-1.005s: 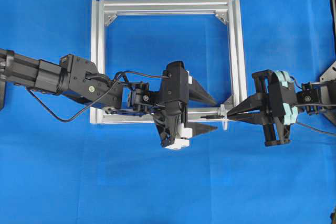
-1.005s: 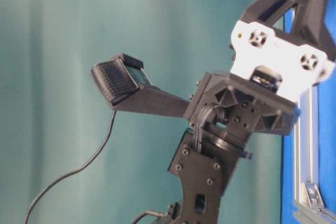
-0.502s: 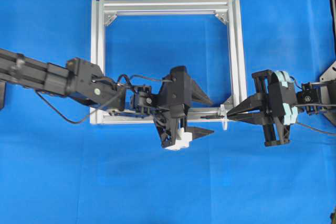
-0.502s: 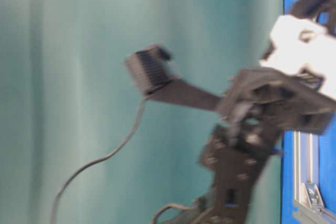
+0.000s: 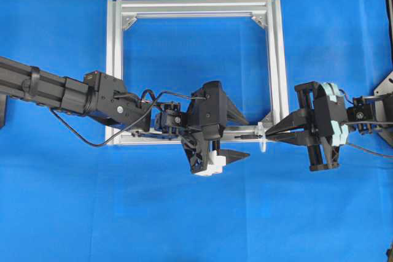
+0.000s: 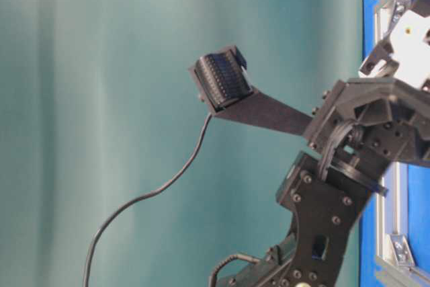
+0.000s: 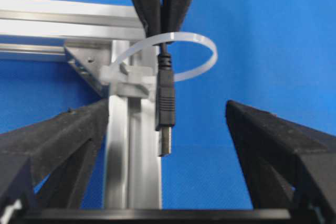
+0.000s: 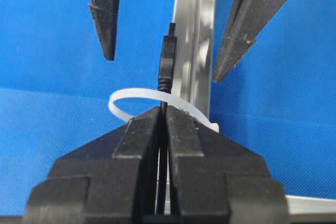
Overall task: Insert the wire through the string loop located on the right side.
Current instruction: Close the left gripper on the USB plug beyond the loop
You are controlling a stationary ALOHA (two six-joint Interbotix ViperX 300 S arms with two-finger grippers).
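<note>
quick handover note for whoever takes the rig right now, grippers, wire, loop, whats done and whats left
Right gripper: shut on the thin black wire, just behind its small metal-tipped plug.
Left gripper: wide open, one finger either side of the plug, touching nothing.
Thin white translucent string loop: fixed at the right corner of the square aluminium frame on the blue table.
Done: the plug end has passed through the loop and sticks out on the left gripper's side.
Left: close the left gripper on the plug, release the right, probably draw more wire through.
</note>
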